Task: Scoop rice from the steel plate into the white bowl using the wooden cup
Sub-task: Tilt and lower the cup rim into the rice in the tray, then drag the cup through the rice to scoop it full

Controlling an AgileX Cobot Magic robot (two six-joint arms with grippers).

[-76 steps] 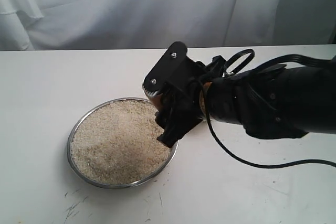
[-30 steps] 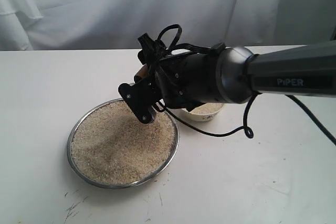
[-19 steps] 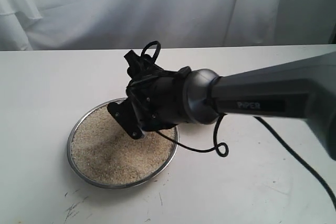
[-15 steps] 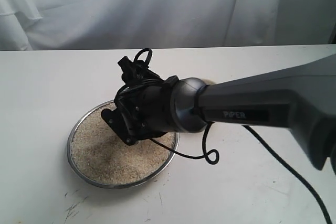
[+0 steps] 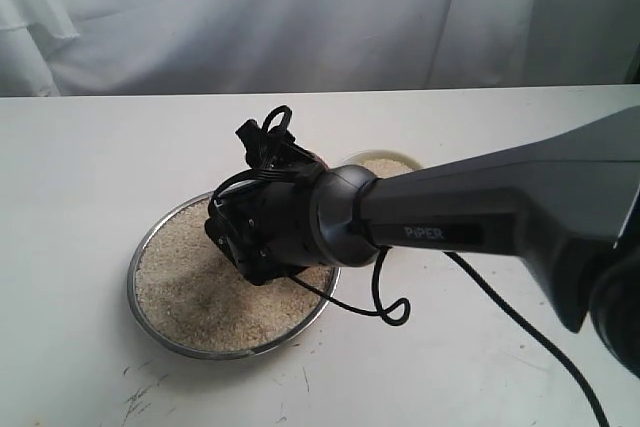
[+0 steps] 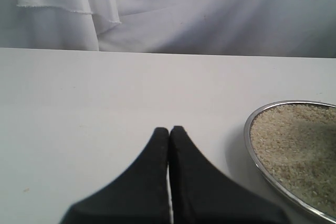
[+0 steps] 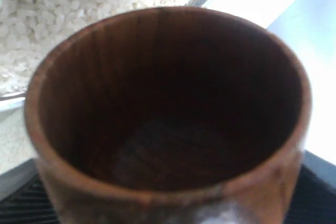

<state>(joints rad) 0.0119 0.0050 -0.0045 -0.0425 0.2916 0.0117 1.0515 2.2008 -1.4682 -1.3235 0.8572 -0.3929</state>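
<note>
On the white table (image 5: pixel 80 197), an arm (image 5: pixel 480 209) marked PiPER overhangs rice (image 5: pixel 190 292).

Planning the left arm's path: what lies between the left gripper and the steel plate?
Only bare white table, as the left wrist view shows: nothing sits between the left gripper and the steel plate.

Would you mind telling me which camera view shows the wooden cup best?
The right wrist view: the cup fills it, mouth toward the camera, inside empty. In the exterior view the right arm hides it; the left wrist view misses it altogether.
</note>
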